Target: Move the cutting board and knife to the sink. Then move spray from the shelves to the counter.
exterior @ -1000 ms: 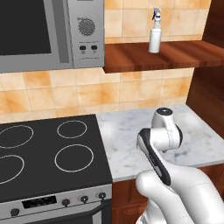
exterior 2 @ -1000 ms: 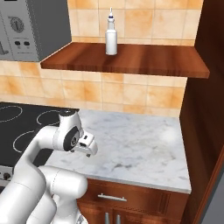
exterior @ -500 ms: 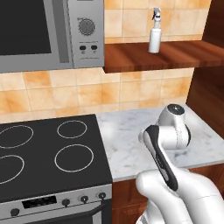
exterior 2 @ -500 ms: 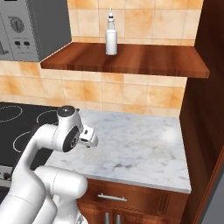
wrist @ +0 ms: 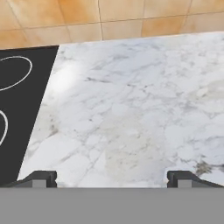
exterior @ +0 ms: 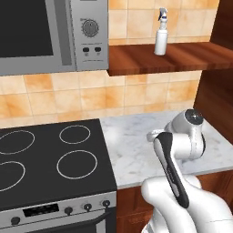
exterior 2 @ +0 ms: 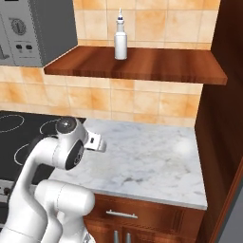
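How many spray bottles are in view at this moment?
1. The spray stands upright on the shelves, above the counter and to the right of the microwave. More could sit outside the frames.

Spray (exterior: 160,38) upright on shelves (exterior: 173,57), above table (exterior: 136,145); stovetop (exterior: 45,159) adjoining table's left edge, microwave (exterior: 50,34) above stovetop.

Lighting even and bright in all views. Soft sheen on the counter (wrist: 131,109), strongest near the stovetop (wrist: 22,109). Faint shadow beneath the shelf (exterior 2: 142,66). Rendering slightly soft, possibly from low resolution; no edge distortion.
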Controlling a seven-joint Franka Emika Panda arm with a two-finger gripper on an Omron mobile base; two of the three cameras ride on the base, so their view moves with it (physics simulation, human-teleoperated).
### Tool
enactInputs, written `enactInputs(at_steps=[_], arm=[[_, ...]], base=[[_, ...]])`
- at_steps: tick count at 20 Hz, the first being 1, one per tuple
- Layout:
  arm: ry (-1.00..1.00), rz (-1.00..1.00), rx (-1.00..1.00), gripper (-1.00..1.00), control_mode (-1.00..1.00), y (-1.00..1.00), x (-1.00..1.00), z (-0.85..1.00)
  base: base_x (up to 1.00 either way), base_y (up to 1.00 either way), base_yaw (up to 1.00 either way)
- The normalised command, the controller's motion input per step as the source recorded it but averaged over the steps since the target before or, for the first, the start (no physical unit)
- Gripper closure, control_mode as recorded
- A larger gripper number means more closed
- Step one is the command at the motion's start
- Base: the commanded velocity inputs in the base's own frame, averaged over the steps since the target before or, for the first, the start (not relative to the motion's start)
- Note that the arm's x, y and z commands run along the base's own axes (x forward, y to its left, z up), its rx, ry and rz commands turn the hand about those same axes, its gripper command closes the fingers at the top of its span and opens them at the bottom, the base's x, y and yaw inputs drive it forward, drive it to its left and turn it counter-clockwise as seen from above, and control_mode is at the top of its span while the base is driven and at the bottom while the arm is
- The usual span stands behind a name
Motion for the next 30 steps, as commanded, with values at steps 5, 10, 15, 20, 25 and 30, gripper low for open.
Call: enactInputs(at_steps=[5,10,15,20,25,30], arm=[[-0.19,0.00,0.00,-1.00,-1.00,-0.03,-0.06,0.52],[-0.12,-0.01,-0.02,-1.00,-1.00,0.00,-0.07,0.44],[-0.01,-0.02,-0.02,-1.00,-1.00,0.00,-0.05,0.42],[-0.01,-0.01,-0.01,-1.00,-1.00,-0.04,-0.05,0.40],[-0.02,0.00,0.00,-1.00,-1.00,-0.04,-0.05,0.40],[0.00,0.00,0.00,-1.00,-1.00,-0.01,0.00,0.39]], base=[[0.00,0.00,0.00],[0.00,0.00,0.00],[0.00,0.00,0.00],[0.00,0.00,0.00],[0.00,0.00,0.00],[0.00,0.00,0.00]])
